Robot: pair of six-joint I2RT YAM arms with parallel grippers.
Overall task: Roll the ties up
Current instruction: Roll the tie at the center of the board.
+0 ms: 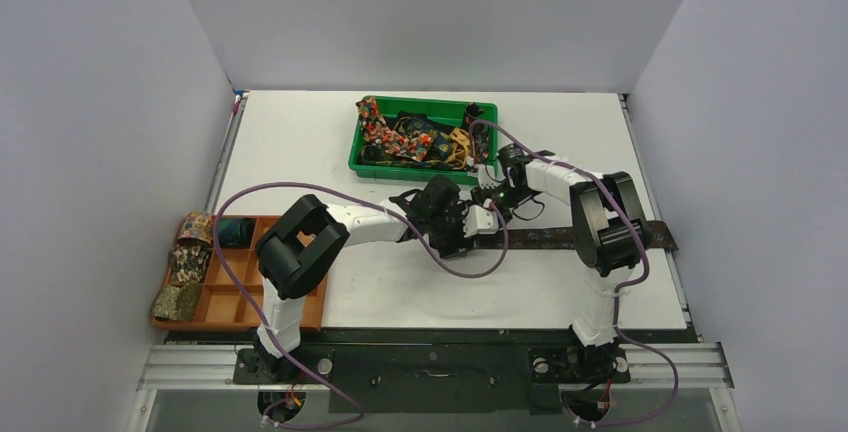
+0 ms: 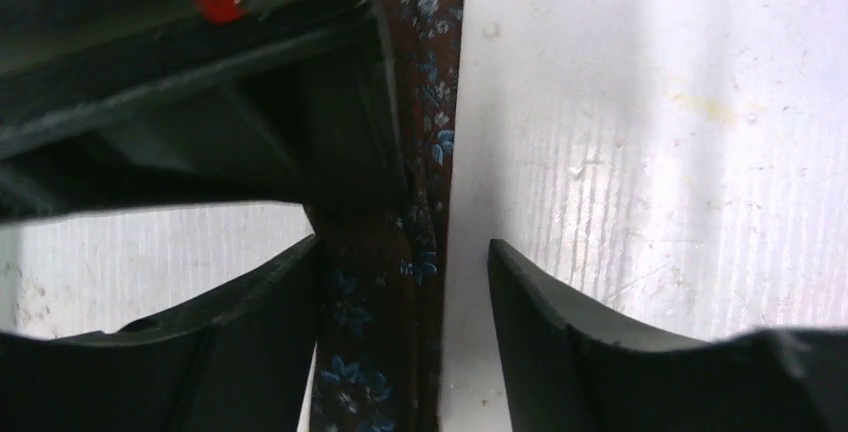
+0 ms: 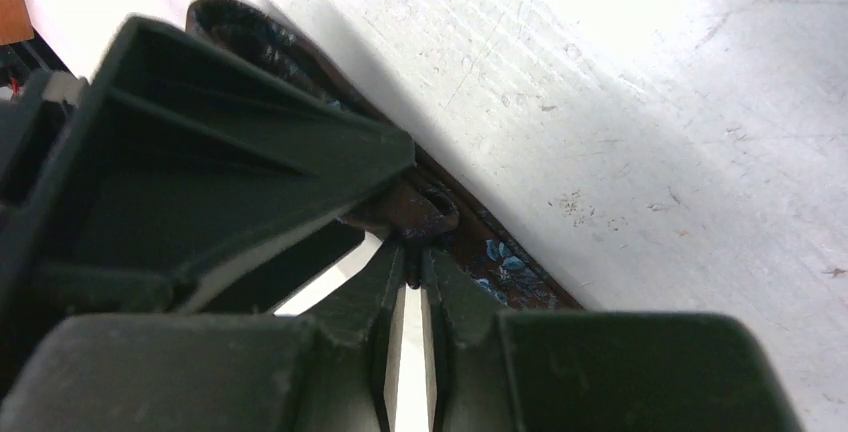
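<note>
Brown tie (image 1: 545, 239) lies flat on the desk (image 1: 300, 142), running to the right edge. Right hand (image 3: 413, 252) is pinched tight on its curled end. Left hand (image 2: 402, 247) is partly open, straddling the tie and gripping nothing. Loose ties (image 1: 415, 140) in green bin (image 1: 355, 147) at the far side. Rolled ties (image 1: 187, 262) in orange tray (image 1: 240, 304) on the left.

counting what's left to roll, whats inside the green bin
A tangled pile of unrolled ties: red floral, dark with gold, yellow. The green bin's floor and any ties underneath are covered.

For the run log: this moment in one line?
left gripper open astride brown tie | right gripper shut on its curled end
</note>
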